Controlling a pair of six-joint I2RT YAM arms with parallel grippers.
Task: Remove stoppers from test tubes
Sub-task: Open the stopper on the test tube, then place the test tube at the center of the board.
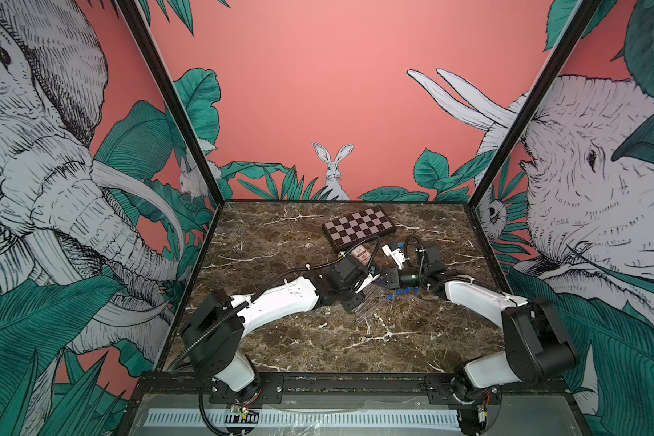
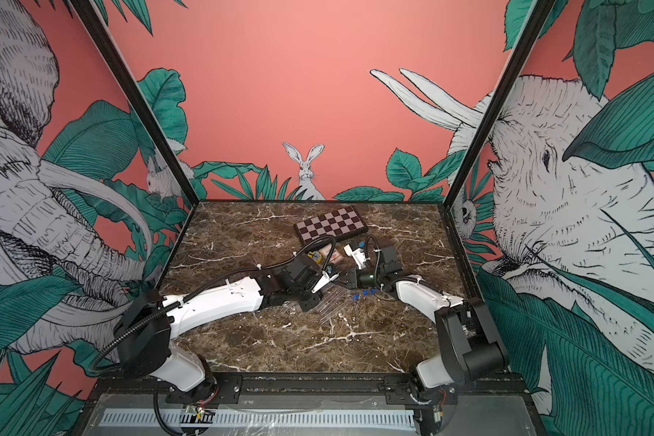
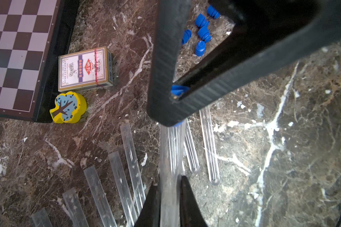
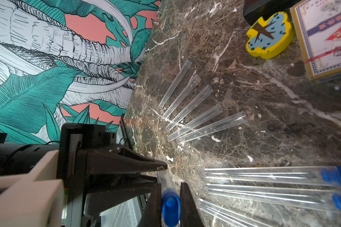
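Note:
My left gripper [image 3: 168, 180] is shut on the body of a clear test tube [image 3: 169, 157], held above the marble. My right gripper [image 4: 170, 184] is shut on the blue stopper [image 4: 171, 206] at that tube's end, also seen as the stopper [image 3: 178, 90] between the right fingers. In both top views the two grippers meet at the table's middle, left gripper [image 1: 370, 277] facing right gripper [image 1: 385, 278]. Several loose stoppers [image 3: 202, 33] lie together in front of the right gripper. Several open tubes [image 4: 195, 110] lie fanned out. Stoppered tubes [image 4: 264, 175] lie beside them.
A folded chessboard [image 1: 357, 226] lies at the back of the marble table [image 1: 318, 339]. A card box [image 3: 85, 68] and a yellow tree-shaped toy [image 3: 68, 107] sit just in front of it. Printed walls close in the left, right and back sides.

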